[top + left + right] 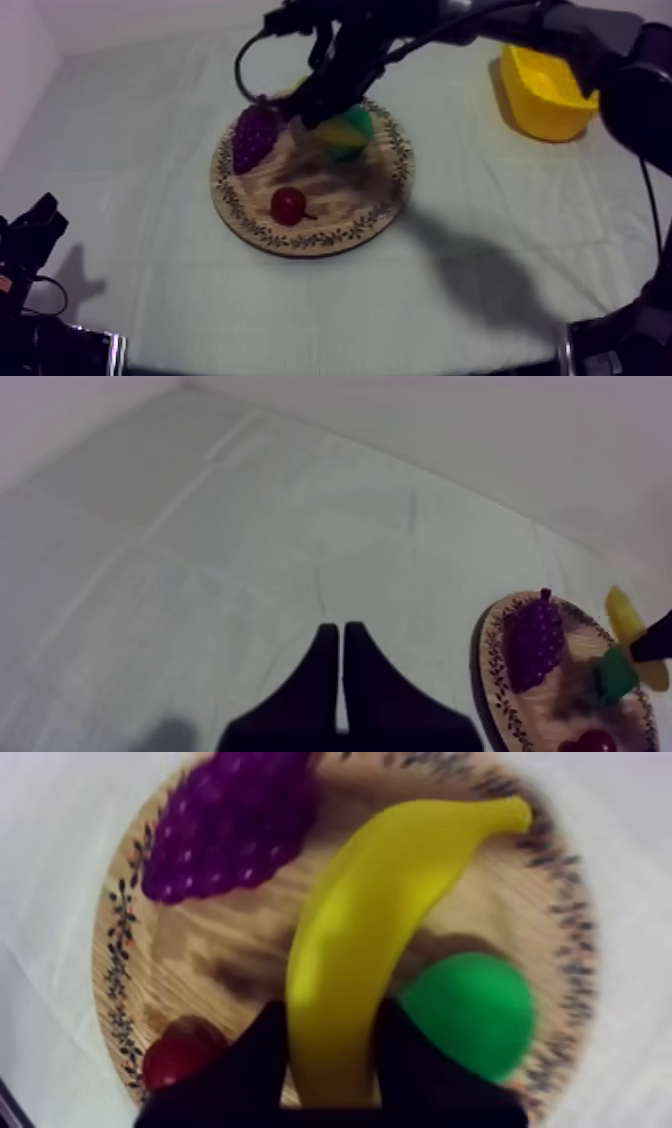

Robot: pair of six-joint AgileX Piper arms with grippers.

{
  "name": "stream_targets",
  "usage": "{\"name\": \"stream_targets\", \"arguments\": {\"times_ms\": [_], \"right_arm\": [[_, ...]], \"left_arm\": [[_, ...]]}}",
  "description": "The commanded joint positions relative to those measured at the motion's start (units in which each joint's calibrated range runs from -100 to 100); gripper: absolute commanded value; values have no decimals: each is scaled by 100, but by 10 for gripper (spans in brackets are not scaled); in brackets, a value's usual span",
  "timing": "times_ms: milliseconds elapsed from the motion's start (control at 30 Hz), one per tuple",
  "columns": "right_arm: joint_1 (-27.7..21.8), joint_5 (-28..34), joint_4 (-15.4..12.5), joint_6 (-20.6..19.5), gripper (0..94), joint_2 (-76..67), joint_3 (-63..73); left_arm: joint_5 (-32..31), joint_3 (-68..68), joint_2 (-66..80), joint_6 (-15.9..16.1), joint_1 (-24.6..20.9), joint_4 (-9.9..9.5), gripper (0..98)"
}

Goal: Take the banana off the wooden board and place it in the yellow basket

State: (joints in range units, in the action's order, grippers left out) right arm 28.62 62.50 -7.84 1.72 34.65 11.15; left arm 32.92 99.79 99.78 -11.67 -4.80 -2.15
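- Top view: right claw (pixel 318 108) hung over the wooden board (pixel 340 195), down on the banana (pixel 340 130). Only a bit of yellow showed under the claw, touching the pear (pixel 358 122). Grapes (pixel 255 135) sat just beside the claw and the small red fruit (pixel 288 205) a little further. The yellow basket (pixel 545 90) was well apart from it, on the right arm's own side. Left claw (pixel 30 235) was parked far from the board, so the right arm was nearer.
- Left wrist view: left claw (pixel 342 631) had its fingers together on nothing. The banana (pixel 625 621) was far off to its right, at the board's far side.
- Right wrist view: right claw (pixel 330 1057) was clamped on the banana (pixel 380 922) at one end. Its long axis ran straight away from the claw, between grapes (pixel 230 827) and pear (pixel 465 1012). It was off the board (pixel 190 942).
- Judgement: the next move was a carry sideways to the basket.
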Motion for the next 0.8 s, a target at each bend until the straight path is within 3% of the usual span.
{"name": "stream_targets", "arguments": {"times_ms": [0,367,767], "right_arm": [[-134,162,-31,49,161,-333,45],[-1112,922,39,199,159,-1339,297],[-2338,937,43,553,149,-2010,-645]], "left_arm": [[-1,-1,5,-2,-1,-3,1],[-1,-1,5,-2,-1,-3,1],[-1,-1,5,-2,-1,-3,1]]}}
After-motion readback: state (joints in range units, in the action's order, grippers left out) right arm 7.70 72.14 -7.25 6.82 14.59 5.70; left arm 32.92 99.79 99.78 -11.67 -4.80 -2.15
